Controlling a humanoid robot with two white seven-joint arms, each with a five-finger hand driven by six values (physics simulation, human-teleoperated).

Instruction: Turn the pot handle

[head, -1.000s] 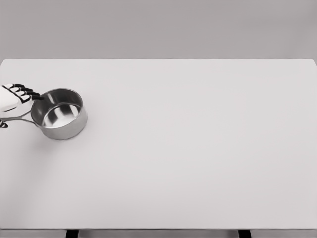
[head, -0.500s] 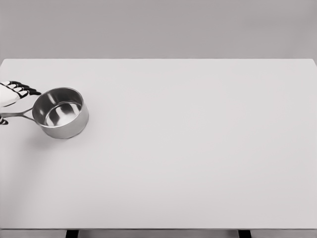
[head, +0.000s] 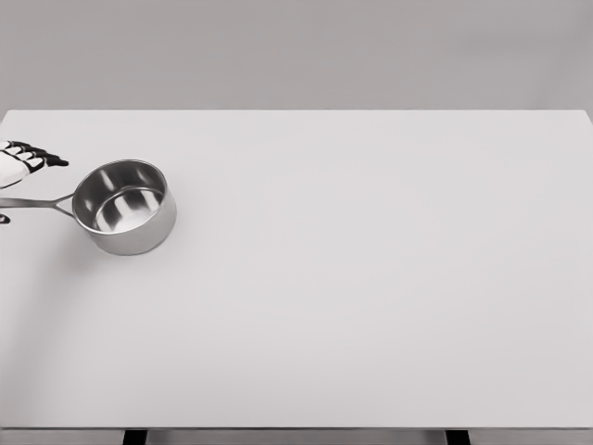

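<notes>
1. Pot [head: 124, 206] stands upright on the table [head: 371, 278], just to the right of the left hand [head: 17, 165], near the table's left edge.
2. Its handle [head: 37, 202] points left, toward the picture's edge, and passes just below the hand's fingers [head: 42, 158].
3. At the picture's left edge only part of the hand shows; the fingers reach out to the right, above the handle, and a dark tip shows below the handle at the very edge. Whether the hand pinches the handle or merely brackets it cannot be told, because the contact lies at or beyond the frame's edge.
4. Nothing else lies near the hand or the pot; the table stretches bare to the right of them.
5. Shiny metal makes up the pot: a round, straight-walled body with a bright rim and a reflective inside, and a thin, flat, straight handle.
6. White shells with black finger joints and tips cover the hand.
7. Smooth, matt, pale grey-white describes the tabletop, a wide rectangle before a plain grey wall [head: 296, 51].
</notes>
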